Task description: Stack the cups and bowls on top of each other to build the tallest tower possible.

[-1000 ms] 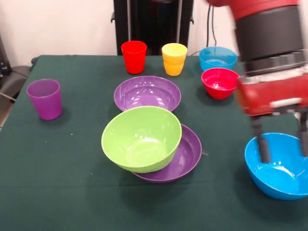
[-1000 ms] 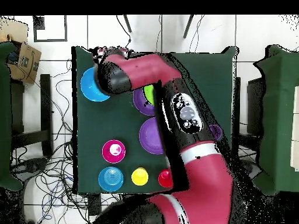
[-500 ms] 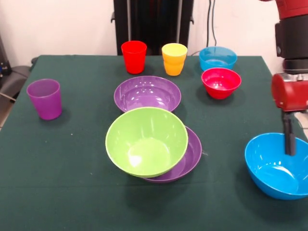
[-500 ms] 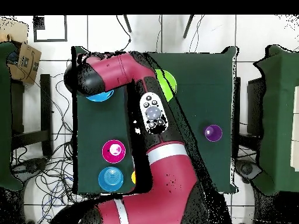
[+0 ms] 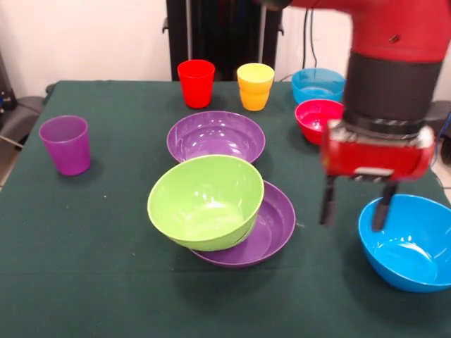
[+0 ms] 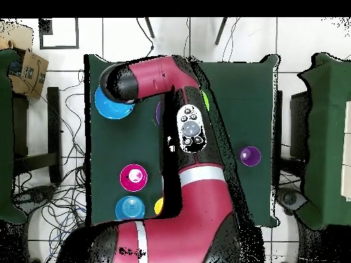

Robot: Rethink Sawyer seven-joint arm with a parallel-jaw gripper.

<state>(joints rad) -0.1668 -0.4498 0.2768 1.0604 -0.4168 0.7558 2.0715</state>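
My gripper (image 5: 351, 224) is open and empty. It hangs at the left rim of the large blue bowl (image 5: 409, 243), with one finger outside the rim and the other over it. A lime green bowl (image 5: 204, 201) sits tilted in a large purple bowl (image 5: 275, 225). A second purple bowl (image 5: 215, 137) stands behind them. The red cup (image 5: 196, 83) and yellow-orange cup (image 5: 255, 86) stand at the back, and the purple cup (image 5: 65, 144) at the left. In the overhead view my arm (image 6: 185, 137) covers the stack, and the blue bowl (image 6: 106, 108) shows beside it.
A small red bowl (image 5: 313, 116) and a small light blue bowl (image 5: 317, 84) stand at the back right, partly behind my arm. They also show in the overhead view, the red one (image 6: 133, 177) and the light blue one (image 6: 129, 207). The small green bowl is out of view.
In the front view my gripper has swung left, from over the inside of the blue bowl to its left rim. The lime green bowl has rocked slightly.
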